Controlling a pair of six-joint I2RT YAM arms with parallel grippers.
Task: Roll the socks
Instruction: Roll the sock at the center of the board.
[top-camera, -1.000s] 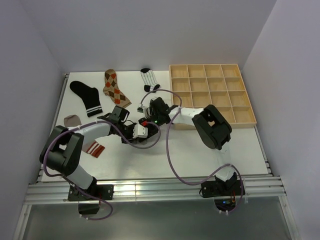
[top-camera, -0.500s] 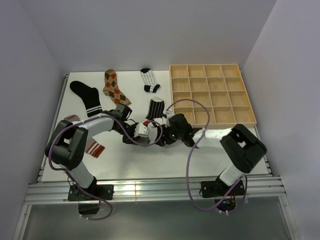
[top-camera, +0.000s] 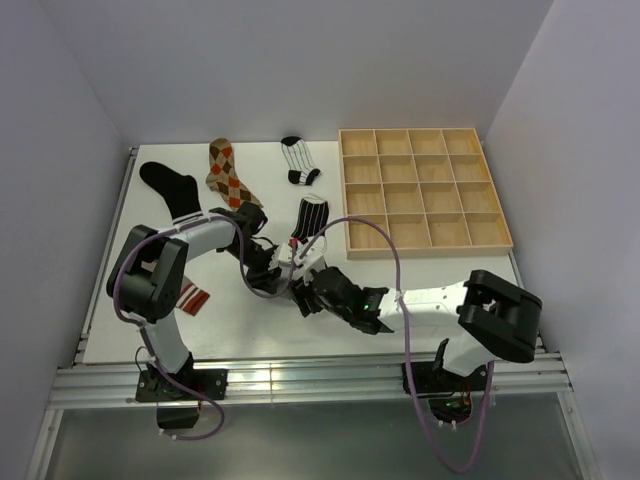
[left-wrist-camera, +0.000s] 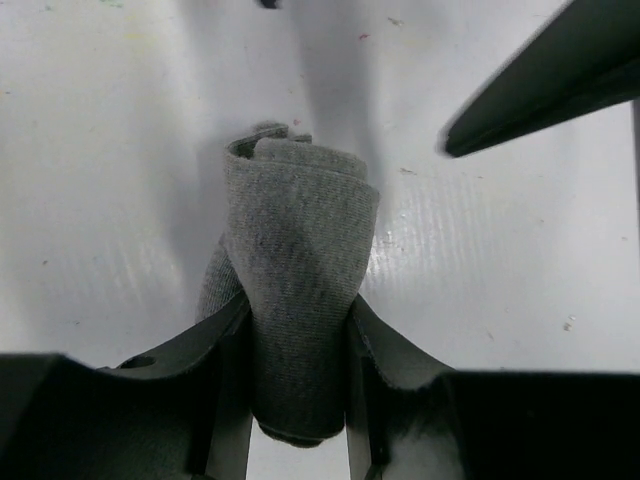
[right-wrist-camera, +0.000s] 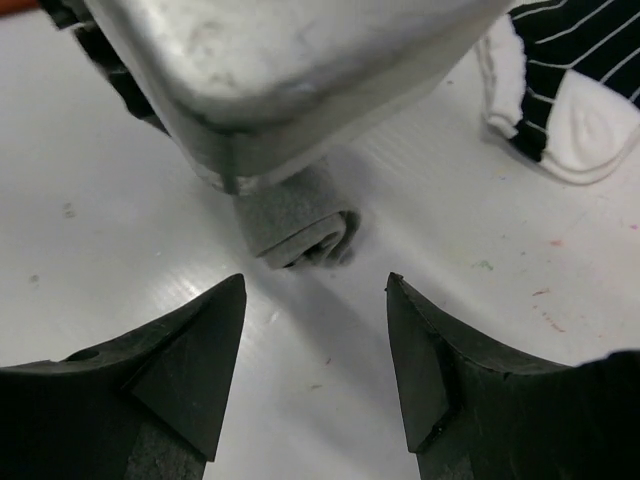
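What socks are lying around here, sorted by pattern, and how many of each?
grey sock, rolled: 1
black sock with white bands: 1
argyle sock: 1
striped socks: 2
red-and-white banded sock, partly hidden: 1
Total: 6 socks in view

No readable text, labels, brands, nos. or signs in any view, none on socks (top-camera: 298, 160) or tray (top-camera: 430, 197).

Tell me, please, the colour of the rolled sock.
Plain grey; the rolled sock shows best in the left wrist view.
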